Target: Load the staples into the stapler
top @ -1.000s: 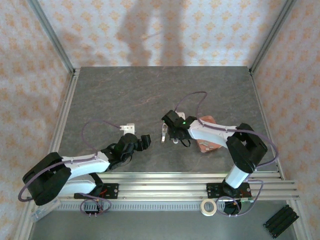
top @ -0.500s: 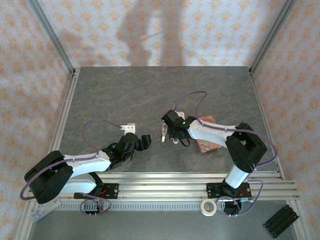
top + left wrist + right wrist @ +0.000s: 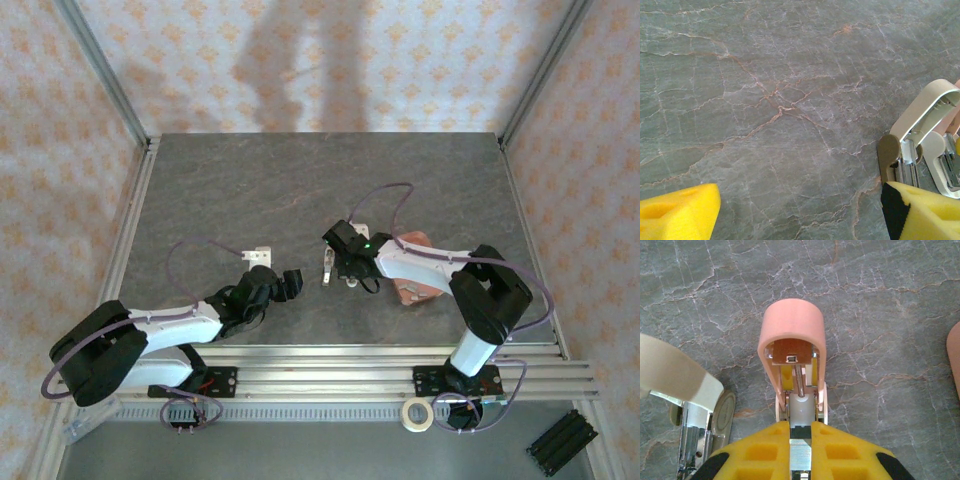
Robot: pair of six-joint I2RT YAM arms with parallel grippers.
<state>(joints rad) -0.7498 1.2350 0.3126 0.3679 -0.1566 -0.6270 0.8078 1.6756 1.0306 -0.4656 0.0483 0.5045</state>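
The stapler [image 3: 792, 332] lies open on the table just ahead of my right gripper [image 3: 801, 429], its pale pink lid raised and the spring and white pusher showing. My right gripper is shut on a small grey strip of staples [image 3: 801, 460], held at the near end of the stapler's channel. In the top view the right gripper [image 3: 346, 268] sits beside a second stapler with a beige lid. My left gripper [image 3: 800, 215] is open over bare table, with that same second stapler just beyond its right finger. From above, the left gripper [image 3: 288, 283] is left of the stapler.
A salmon-pink tray [image 3: 415, 275] lies right of the right gripper, its edge also at the right wrist view's border [image 3: 955, 360]. A small white piece [image 3: 258, 255] on the left gripper is its camera mount. A tape roll [image 3: 417, 413] and a black block [image 3: 560, 440] lie by the front rails.
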